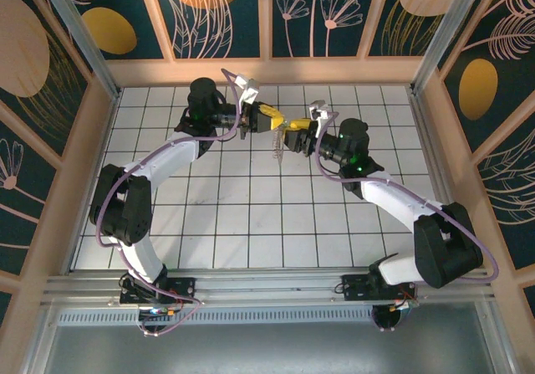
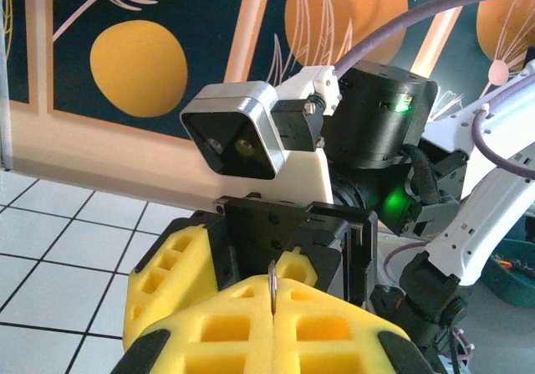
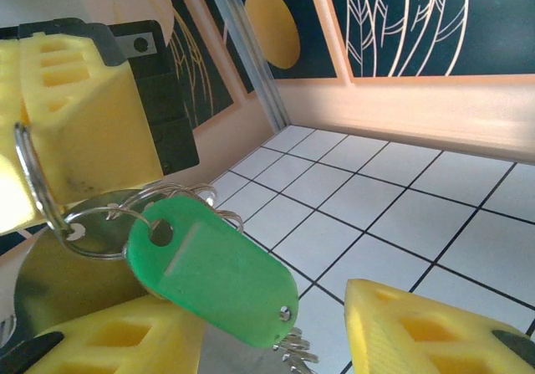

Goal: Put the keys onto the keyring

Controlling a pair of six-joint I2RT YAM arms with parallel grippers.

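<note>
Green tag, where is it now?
Right wrist view, lower left: the green tag hangs from the ring pinched in the left claw, between the right claw's fingers.

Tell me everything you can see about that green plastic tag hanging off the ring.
The green oval plastic tag is flat and glossy, with a hole at its upper-left end and a small metal rivet at its lower-right end. It hangs tilted, hole end up, threaded on thin wire that links to a silvery ring. That ring is pinched in the shut yellow foam fingers of the left gripper. Small silvery keys dangle behind its lower end. It sits between the open fingers of the right gripper; contact is unclear.
</note>
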